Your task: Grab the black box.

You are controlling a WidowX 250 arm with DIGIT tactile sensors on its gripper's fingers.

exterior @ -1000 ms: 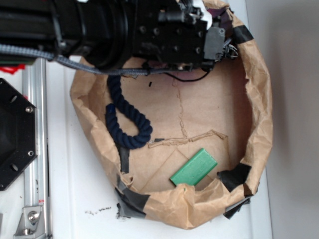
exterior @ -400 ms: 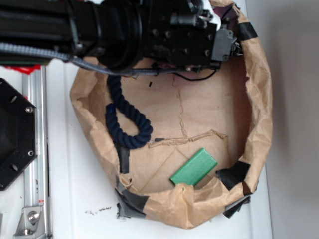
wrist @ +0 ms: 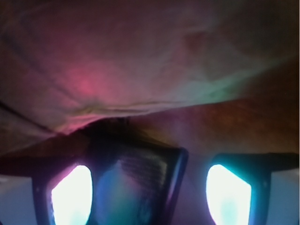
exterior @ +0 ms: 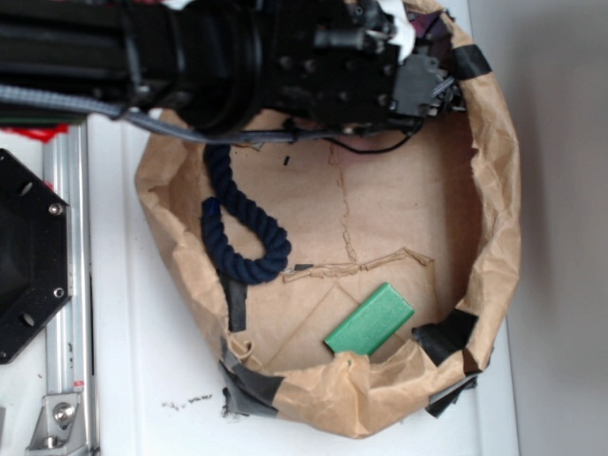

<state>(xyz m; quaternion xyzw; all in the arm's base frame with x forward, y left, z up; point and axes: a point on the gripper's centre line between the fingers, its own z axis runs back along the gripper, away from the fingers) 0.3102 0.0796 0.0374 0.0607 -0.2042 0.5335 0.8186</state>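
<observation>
Crumpled brown paper forms a shallow basket on the white surface, its rim patched with black tape. Seen from the exterior camera, the black arm covers the basket's upper edge, and the claw sits tight against the top right wall, with little room there. Inside lie a dark blue rope along the left side and a flat green block near the lower rim; the middle floor is bare. A black octagonal plate lies outside, left.

Through the wrist camera, paper fills the top. The black box sits between the fingers; whether they pinch it I cannot tell.
</observation>
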